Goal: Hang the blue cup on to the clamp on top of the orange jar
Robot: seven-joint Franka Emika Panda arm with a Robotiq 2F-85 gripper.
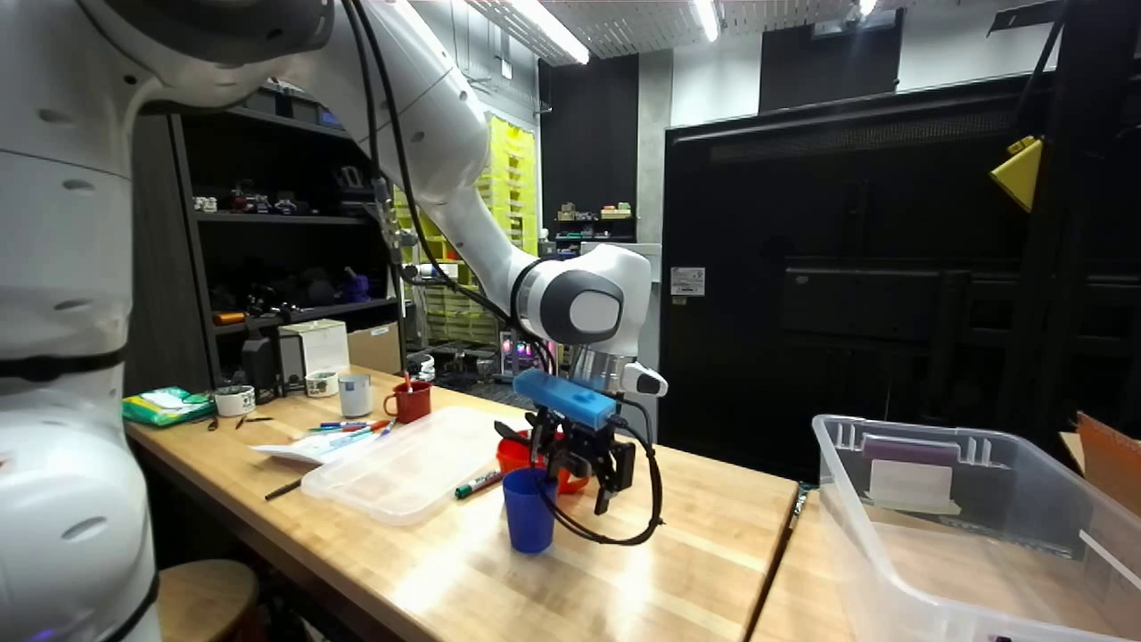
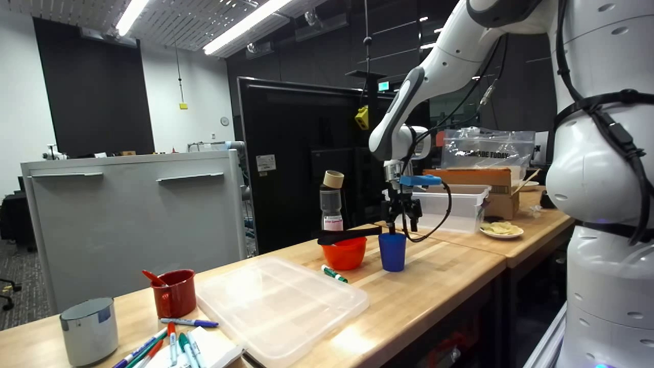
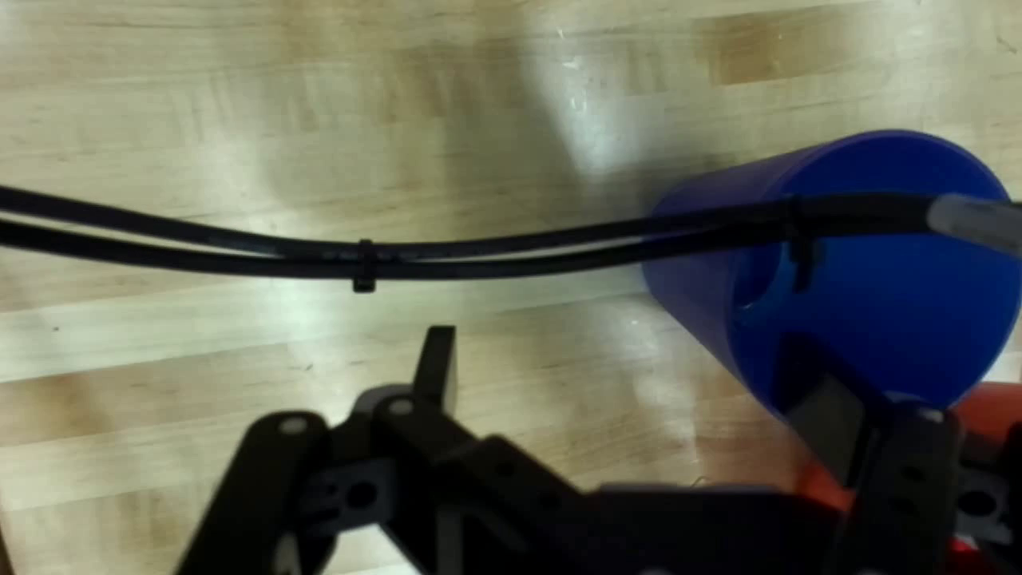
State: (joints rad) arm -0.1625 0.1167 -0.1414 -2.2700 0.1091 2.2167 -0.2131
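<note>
Blue cup (image 2: 393,254) stands upright, mouth up, on the wooden table (image 2: 449,268), just to the right of the orange jar (image 2: 346,257) in an exterior view, with a narrow gap between the two. Across the jar's mouth lies a black clamp (image 2: 341,236), its right end reaching toward the cup. The gripper (image 2: 403,230) hangs above the cup, a little to its right, released, jaws spread wide; in the wrist view one of the fingers (image 3: 828,423) overlaps the cup's mouth at the rim, while its mate stands outside, to the left. I cannot tell whether either of them touches the cup. Black cables (image 3: 479,271) run across the cup's mouth in that same view. In an exterior view a green marker (image 2: 334,274) lies on the near side of the jar, and left of that a flat translucent lid (image 2: 281,306) rests on the table. Farther left stand a red mug (image 2: 176,296) and, nearer, a pale grey mug (image 2: 88,335), with pens (image 2: 189,322) lying nearby. Toward the far right, behind the gripper, is a clear bin (image 2: 466,219), and right of it a white plate (image 2: 503,236) holds yellowish chips (image 2: 500,227)
</note>
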